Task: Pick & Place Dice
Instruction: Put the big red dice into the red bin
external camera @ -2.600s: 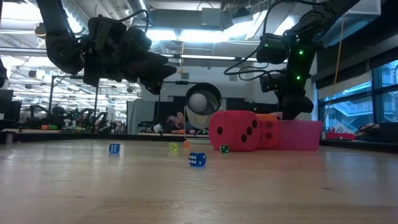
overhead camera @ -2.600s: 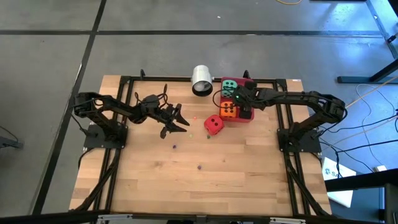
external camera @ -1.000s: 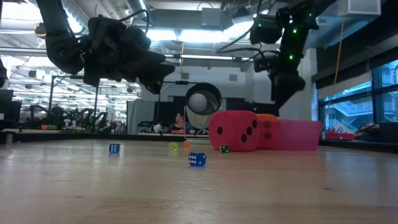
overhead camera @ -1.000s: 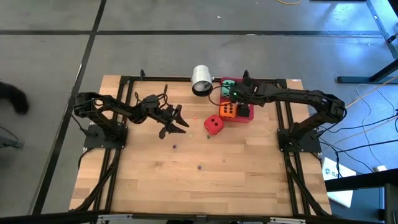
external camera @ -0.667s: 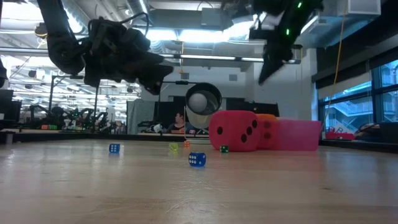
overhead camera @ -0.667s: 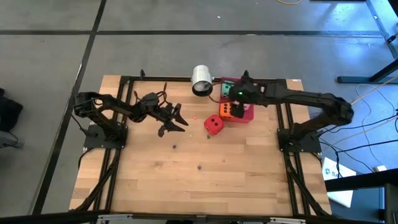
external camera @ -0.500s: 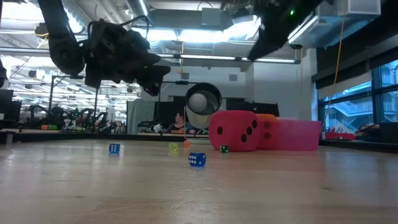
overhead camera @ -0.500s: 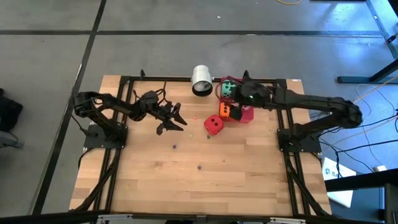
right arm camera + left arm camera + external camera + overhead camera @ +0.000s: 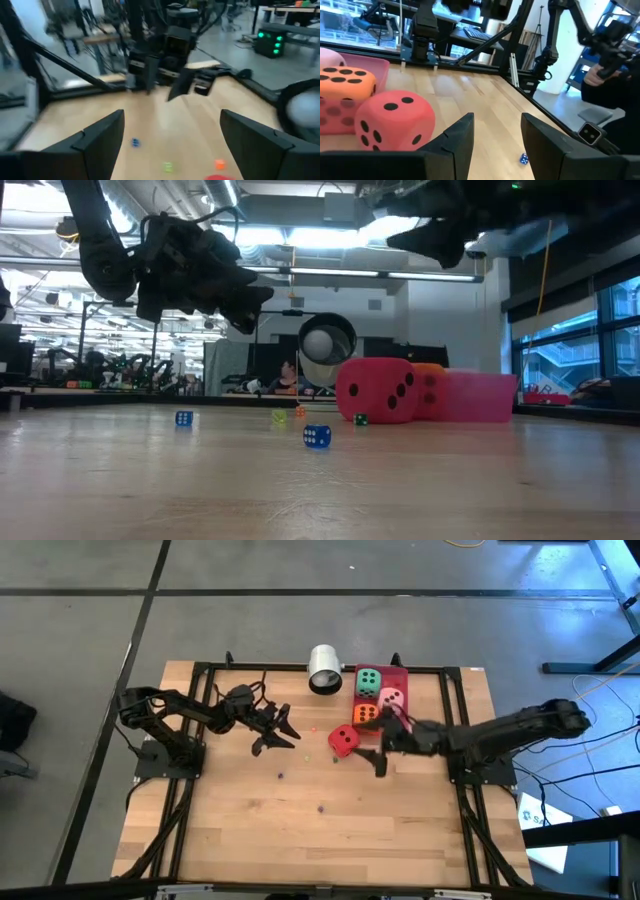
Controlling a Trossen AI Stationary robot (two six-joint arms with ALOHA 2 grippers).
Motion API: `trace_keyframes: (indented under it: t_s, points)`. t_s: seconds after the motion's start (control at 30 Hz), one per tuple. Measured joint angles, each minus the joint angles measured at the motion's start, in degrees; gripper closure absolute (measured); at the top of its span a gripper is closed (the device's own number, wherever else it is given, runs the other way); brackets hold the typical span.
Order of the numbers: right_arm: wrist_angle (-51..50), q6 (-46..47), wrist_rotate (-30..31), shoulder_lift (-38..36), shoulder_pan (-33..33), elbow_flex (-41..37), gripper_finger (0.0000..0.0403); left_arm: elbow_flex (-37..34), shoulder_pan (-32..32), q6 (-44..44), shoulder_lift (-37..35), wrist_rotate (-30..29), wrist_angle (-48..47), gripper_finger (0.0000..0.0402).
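The red die rests on the wooden table, near the tray's near-left corner. The orange die, the pink die and the green die sit in the pinkish-red tray at the far side. My right gripper hangs open above the table just right of the red die, pointing level toward the left side, with nothing between its fingers. My left gripper hovers open left of the red die, and it too holds nothing.
A white lamp is mounted at the far edge, left of the tray. Several tiny dice are scattered on the table, among them a blue one and a green one. The near half of the table is bare wood.
My right gripper has risen out of the tray, swung toward the table's near edge and tipped from pointing down to level, facing the left arm. It has stayed open. The pink die, covered by that arm before, now shows in the tray.
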Motion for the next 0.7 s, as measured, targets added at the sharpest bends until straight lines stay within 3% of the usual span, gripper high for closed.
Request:
trace_keyframes:
  t_s: [0.2,0.5,0.6,0.7]
  points:
    - [19.6,3.7,7.5,6.6,8.4,-8.8,0.0078,0.0,-2.0,0.3,0.0,-4.7,-1.8,0.0245]
    - [28.4,4.8,14.0,20.6,14.4,-9.1,0.0078,0.3,-11.1,8.2,0.0,-22.9,-3.1,0.0245]
    - [28.4,8.0,14.3,23.8,14.4,-9.1,0.0078,3.3,-14.1,11.1,0.0,-29.0,-10.3,0.0245]
    - [28.4,9.9,13.9,25.8,14.5,-9.1,0.0078,9.1,-15.8,14.1,0.0,-35.5,-25.7,0.0245]
